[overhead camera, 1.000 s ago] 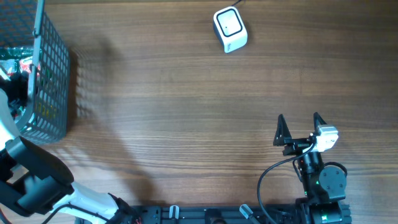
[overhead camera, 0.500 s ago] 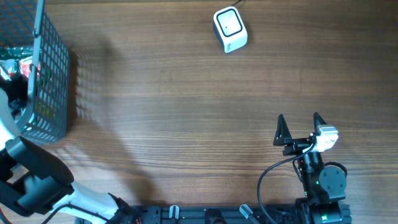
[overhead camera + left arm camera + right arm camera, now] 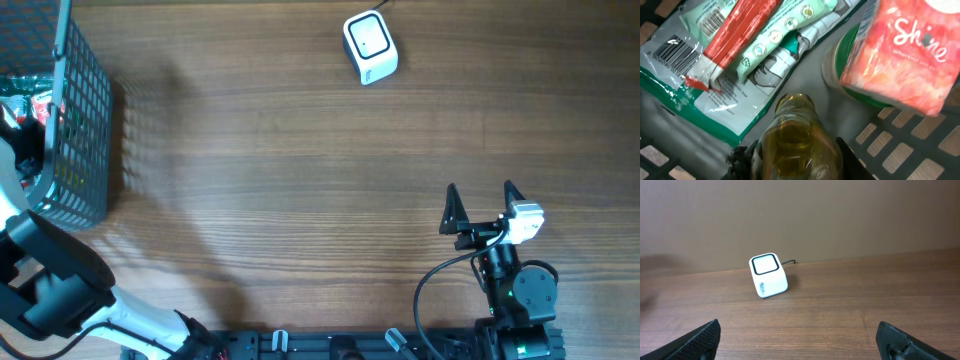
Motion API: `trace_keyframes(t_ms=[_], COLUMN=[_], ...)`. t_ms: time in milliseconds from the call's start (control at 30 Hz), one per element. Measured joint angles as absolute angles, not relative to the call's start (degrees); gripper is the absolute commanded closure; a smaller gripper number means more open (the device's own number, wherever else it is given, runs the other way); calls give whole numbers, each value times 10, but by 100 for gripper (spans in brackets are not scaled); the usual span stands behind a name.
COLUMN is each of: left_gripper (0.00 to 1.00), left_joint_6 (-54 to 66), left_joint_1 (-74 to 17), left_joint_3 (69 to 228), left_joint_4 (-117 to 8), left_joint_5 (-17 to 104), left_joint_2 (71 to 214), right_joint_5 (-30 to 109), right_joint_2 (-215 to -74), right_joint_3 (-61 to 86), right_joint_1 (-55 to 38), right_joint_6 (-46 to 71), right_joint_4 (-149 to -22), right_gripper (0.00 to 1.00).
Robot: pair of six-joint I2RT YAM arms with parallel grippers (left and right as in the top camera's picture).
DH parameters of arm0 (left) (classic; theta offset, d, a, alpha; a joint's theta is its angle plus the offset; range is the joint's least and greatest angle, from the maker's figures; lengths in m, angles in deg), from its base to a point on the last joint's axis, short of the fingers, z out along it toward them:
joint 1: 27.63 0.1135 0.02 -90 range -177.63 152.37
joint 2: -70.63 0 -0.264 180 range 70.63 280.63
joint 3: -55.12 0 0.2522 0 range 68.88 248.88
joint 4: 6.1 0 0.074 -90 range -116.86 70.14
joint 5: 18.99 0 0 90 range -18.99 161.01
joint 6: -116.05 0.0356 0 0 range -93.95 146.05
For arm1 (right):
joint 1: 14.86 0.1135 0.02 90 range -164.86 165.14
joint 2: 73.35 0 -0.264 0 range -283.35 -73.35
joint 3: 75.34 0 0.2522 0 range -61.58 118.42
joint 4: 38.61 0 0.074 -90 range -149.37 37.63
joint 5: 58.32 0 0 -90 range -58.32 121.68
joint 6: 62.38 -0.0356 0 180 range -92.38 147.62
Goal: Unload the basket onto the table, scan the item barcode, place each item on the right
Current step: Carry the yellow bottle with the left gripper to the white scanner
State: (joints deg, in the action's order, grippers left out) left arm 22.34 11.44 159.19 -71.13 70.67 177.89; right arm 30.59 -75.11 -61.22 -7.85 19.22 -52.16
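**Overhead.**
- Basket [image 3: 90, 130] at the table's [image 3: 300, 200] left edge, goods inside. The left arm [image 3: 50, 290] reaches into it, its pincer hidden here.
- Scanner [image 3: 370, 47] at the far middle, well apart from the basket, nothing in front of it.
- Right gripper [image 3: 481, 190] near the front edge, jaws spread, holding nothing.

**Left wrist.**
- Left gripper [image 3: 794, 152] down in the basket, its fingers [image 3: 740, 156] pressed to either side of a yellow bottle [image 3: 792, 125], pinching it.
- The bottle lies among a barcoded pouch [image 3: 675, 55], a red-and-green pack [image 3: 755, 25], a green-rimmed tub [image 3: 837, 65] and a pink pack [image 3: 910, 55].
- No barcode is visible on the bottle.

**Right wrist.**
- Scanner ahead on bare wood, window tilted up; fingers wide at both lower corners.

**Progress.**
- Early: item just grasped, not yet lifted out.
- Left to do, by my judgement: raise the bottle clear of the basket, carry it across to the scanner, and turn its barcode to the window.
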Motion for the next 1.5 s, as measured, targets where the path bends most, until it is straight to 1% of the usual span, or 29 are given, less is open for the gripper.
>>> trace_keyframes(t_ms=[167,233,333,367,433,533,633,767,867,1033,1233,1333,1400,1500], left_gripper=[82,82,85,88,90,90,90,90,91,92,91,91,91,91], left_joint_6=[221,208,183,172,152,116,103,95,89,41,-56,-80,-105,-150], left_joint_1=[114,114,114,114,114,101,61,-37,-151,-347,-573,-632,-688,-744], left_joint_3=[1612,1646,1699,1710,1723,1731,1733,1733,1729,1715,1683,1681,1681,1681], left_joint_4=[-713,-712,-690,-680,-666,-662,-685,-764,-834,-885,-852,-827,-790,-763], left_joint_5=[707,706,689,675,646,587,565,556,580,684,771,781,794,808], left_joint_2=[1767,1732,1656,1626,1572,1481,1441,1425,1433,1481,1621,1667,1720,1788], right_joint_5=[306,306,306,306,306,306,306,306,306,306,306,306,306,306], right_joint_2=[-751,-751,-751,-751,-751,-751,-751,-751,-751,-751,-751,-751,-751,-751], right_joint_3=[-612,-612,-612,-612,-612,-612,-612,-612,-612,-612,-612,-612,-612,-612], right_joint_1=[-79,-79,-79,-79,-79,-79,-79,-79,-79,-79,-79,-79,-79,-79], right_joint_6=[192,192,192,192,192,192,192,192,192,192,192,192,192,192], right_joint_4=[-522,-522,-522,-522,-522,-522,-522,-522,-522,-522,-522,-522,-522,-522], right_gripper=[0,0,0,0,0,0,0,0,0,0,0,1,0,0])
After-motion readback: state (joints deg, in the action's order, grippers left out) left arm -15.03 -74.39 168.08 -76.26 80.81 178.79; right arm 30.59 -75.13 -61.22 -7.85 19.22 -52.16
